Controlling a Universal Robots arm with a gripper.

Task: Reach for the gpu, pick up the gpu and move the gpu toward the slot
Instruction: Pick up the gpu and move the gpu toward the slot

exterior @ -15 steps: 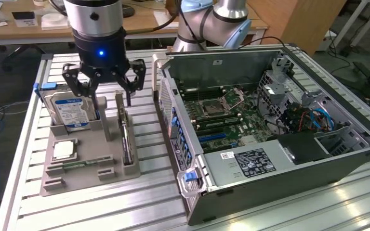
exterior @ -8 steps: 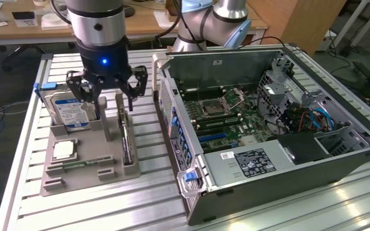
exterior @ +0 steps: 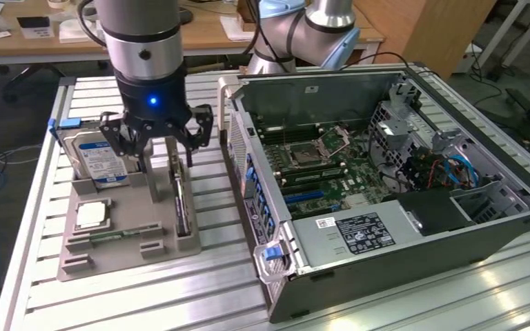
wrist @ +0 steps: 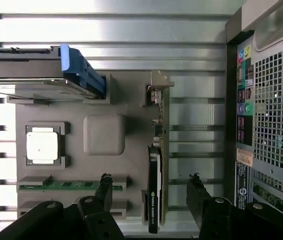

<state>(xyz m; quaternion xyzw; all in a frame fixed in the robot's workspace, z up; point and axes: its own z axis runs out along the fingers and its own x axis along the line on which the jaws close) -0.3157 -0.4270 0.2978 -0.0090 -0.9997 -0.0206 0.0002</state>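
The claw (exterior: pixel 154 160) hangs spread wide beside an open computer case (exterior: pixel 339 93) and over a grey tray (exterior: pixel 118 262), with a blue-labelled hard drive (exterior: pixel 94 155) close alongside. Directly beneath, between the fingers, the gpu (wrist: pixel 154 190) stands on edge in the tray, a thin dark card with black fan housing. A silver CPU chip (wrist: pixel 42 145) lies further off.

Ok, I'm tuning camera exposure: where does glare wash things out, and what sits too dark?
Exterior view: light glares off the table slats beside the computer case. Wrist view: the slats beyond the tray blow out white, the chip is nearly white, and the open gripper reads as black shapes.
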